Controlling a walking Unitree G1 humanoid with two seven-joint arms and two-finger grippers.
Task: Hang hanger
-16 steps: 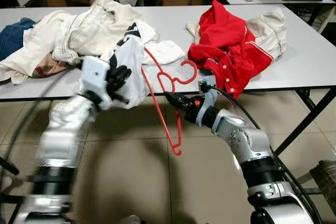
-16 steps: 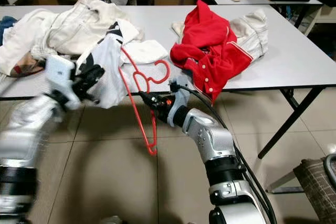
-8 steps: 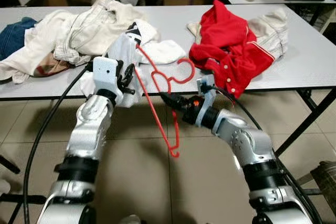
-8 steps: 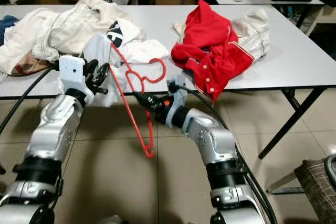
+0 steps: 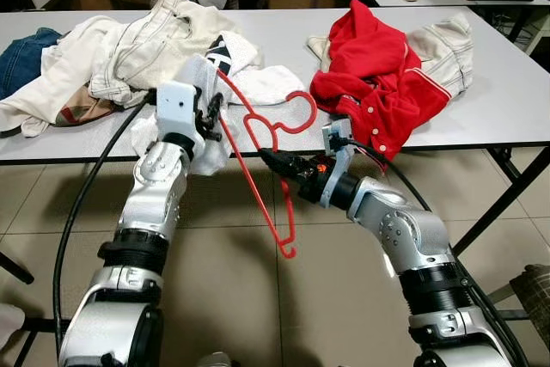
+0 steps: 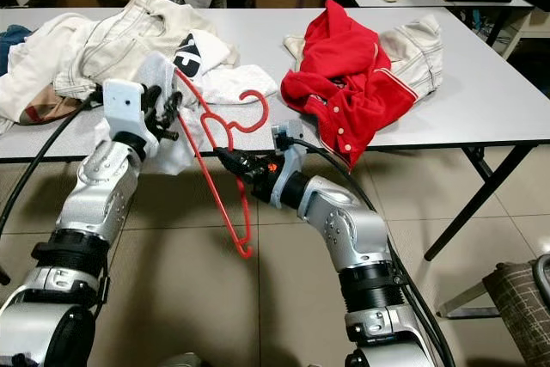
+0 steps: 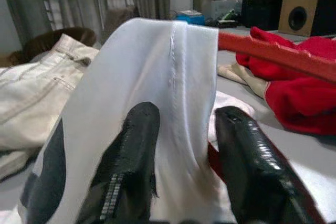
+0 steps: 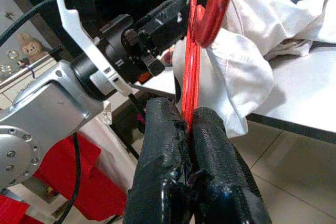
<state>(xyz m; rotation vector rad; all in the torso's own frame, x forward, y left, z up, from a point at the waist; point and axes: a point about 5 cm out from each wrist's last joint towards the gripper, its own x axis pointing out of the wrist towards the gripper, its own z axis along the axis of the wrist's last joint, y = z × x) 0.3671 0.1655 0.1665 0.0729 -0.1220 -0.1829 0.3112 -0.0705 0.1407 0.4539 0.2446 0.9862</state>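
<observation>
A red plastic hanger [image 5: 255,176] hangs tilted off the table's front edge, hook uppermost. My right gripper [image 5: 268,157] is shut on its thin bar, as the right wrist view confirms with both fingers [image 8: 165,145] pressed on the red bar [image 8: 191,77]. My left gripper [image 5: 210,113] is open around a fold of a white garment with black print [image 5: 204,79], at the table's front edge. In the left wrist view the white cloth [image 7: 157,61] sits between the two parted black fingers [image 7: 134,145]. The hanger's upper end touches this garment.
On the long white table [image 5: 516,100] lie a red shirt [image 5: 369,75] over a beige garment [image 5: 443,40], a heap of cream clothes [image 5: 129,49] and blue jeans [image 5: 17,58]. A black table leg [image 5: 498,204] slants at right. Tiled floor lies below.
My left arm has moved slightly right along the table edge with the white garment. The hanger has shifted slightly left, its upper end now against the garment.
</observation>
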